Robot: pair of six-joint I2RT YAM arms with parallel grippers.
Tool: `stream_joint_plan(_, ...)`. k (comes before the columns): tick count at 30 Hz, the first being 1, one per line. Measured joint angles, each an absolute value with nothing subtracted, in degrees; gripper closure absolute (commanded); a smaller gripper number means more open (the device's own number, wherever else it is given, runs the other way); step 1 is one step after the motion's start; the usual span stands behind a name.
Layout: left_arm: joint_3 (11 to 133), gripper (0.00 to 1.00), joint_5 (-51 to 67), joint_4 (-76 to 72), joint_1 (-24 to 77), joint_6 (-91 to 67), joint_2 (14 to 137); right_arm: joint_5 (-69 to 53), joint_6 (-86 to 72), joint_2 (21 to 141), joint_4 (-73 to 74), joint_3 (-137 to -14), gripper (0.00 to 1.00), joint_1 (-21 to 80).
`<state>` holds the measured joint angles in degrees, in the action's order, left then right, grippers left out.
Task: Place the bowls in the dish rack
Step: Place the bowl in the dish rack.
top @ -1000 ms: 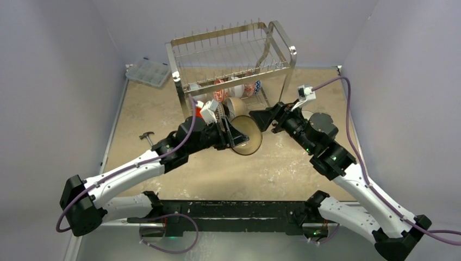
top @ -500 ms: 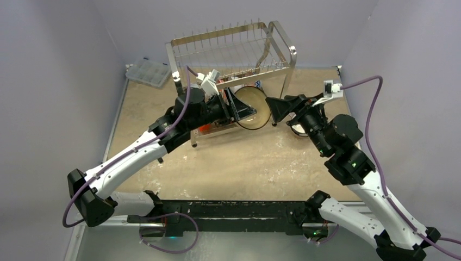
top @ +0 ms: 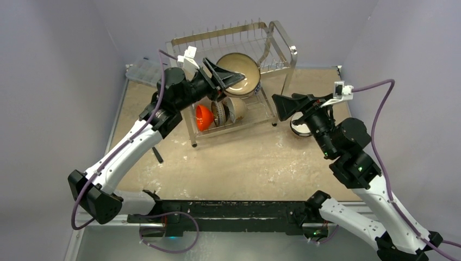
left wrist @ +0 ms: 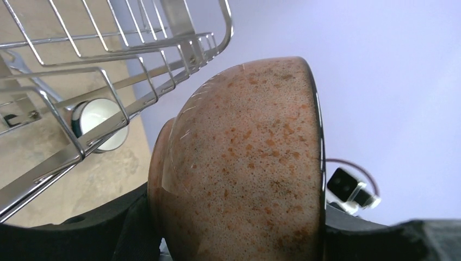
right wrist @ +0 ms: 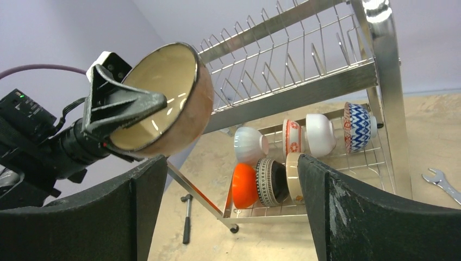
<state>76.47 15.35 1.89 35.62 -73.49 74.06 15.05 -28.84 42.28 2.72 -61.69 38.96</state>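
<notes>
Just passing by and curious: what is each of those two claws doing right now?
Left gripper: closed on the brown bowl.
Right gripper: open, holding nothing.

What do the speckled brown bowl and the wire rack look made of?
The brown bowl: likely glazed ceramic; glossy, rust-speckled outside, cream inside. The dish rack: polished metal, probably stainless steel; mirror-bright tubes and thin wires.
</notes>
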Motion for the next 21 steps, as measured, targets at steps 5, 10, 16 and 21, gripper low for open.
stream_joint_plan(5, 80.05, 1.00, 17.15, -0.12, 33.30, -77.97, 76.42, 15.84, -28.80, 40.95, 2.70, -61.69, 0.09, 38.96)
stream_joint_plan(10, 87.59, 1.00, 18.13, -0.05, 31.55, -78.54, 81.71, 15.99, -28.80, 40.62, 2.70, -61.69, 0.08, 38.96)
stream_joint_plan(16, 91.81, 1.00, 18.39, 0.16, 28.88, -78.96, 83.90, 15.97, -28.80, 41.19, 2.72, -61.47, 0.08, 38.96)
stream_joint_plan(21, 95.70, 1.00, 18.31, 2.28, 26.35, -78.41, 85.41, 15.70, -28.80, 42.02, 2.74, -61.39, 0.08, 38.96)
